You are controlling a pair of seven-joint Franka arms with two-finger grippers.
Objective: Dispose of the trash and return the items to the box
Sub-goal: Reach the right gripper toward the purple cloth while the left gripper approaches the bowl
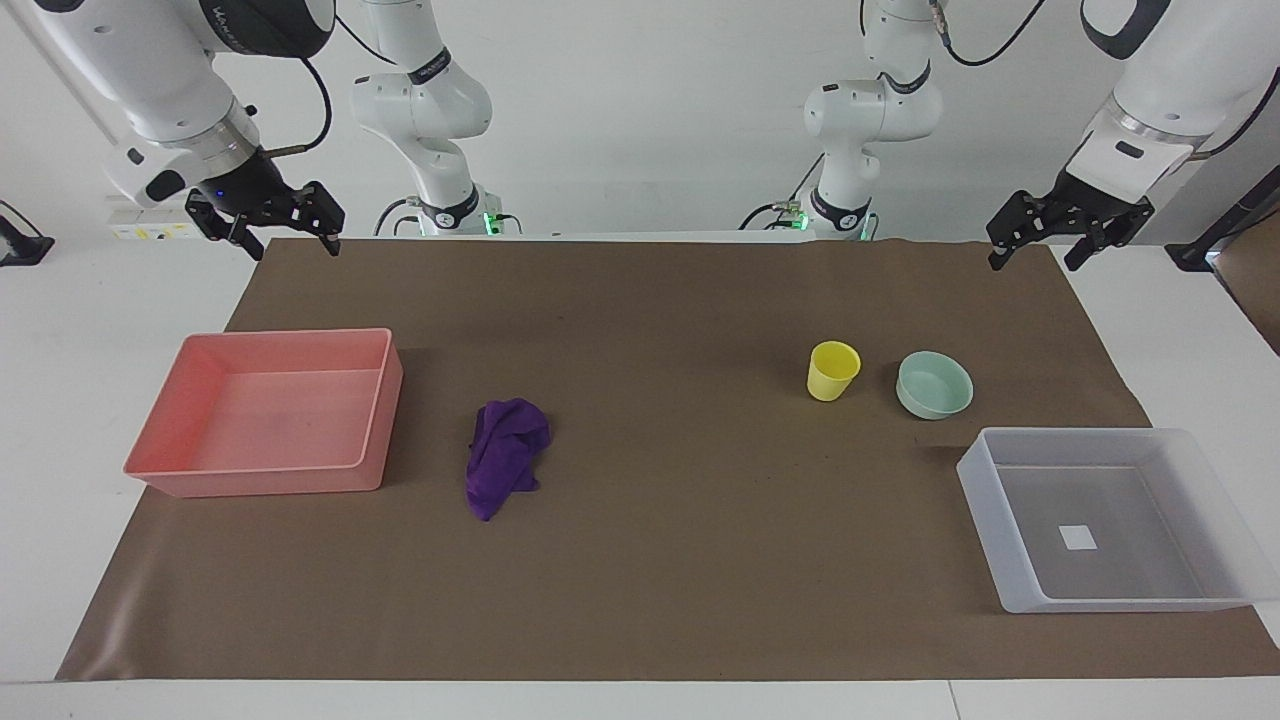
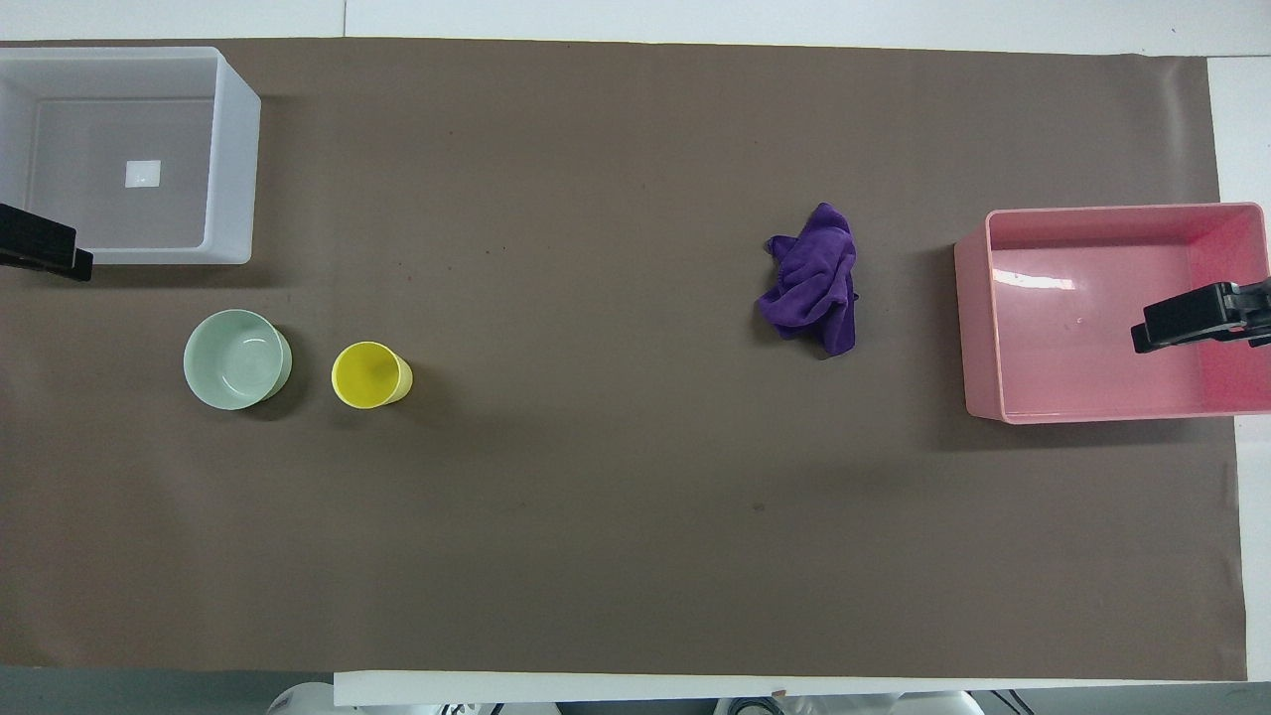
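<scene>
The purple rag (image 1: 506, 455) (image 2: 814, 281) lies crumpled on the brown mat, beside the pink tray. The yellow cup (image 1: 832, 370) (image 2: 369, 375) stands upright next to the mint-green bowl (image 1: 934, 385) (image 2: 236, 358), toward the left arm's end. The translucent box (image 1: 985, 500) (image 2: 236, 169) sits empty, farther from the robots than the bowl, a white square on its floor. My right gripper (image 1: 290, 248) hangs open and empty, raised at the right arm's end. My left gripper (image 1: 1035, 262) hangs open and empty, raised at the left arm's end. Both arms wait.
An empty pink tray (image 1: 385, 400) (image 2: 978, 328) stands at the right arm's end of the mat. The brown mat (image 1: 660, 560) (image 2: 616, 516) covers most of the white table. One finger of each gripper shows at the overhead view's side edges.
</scene>
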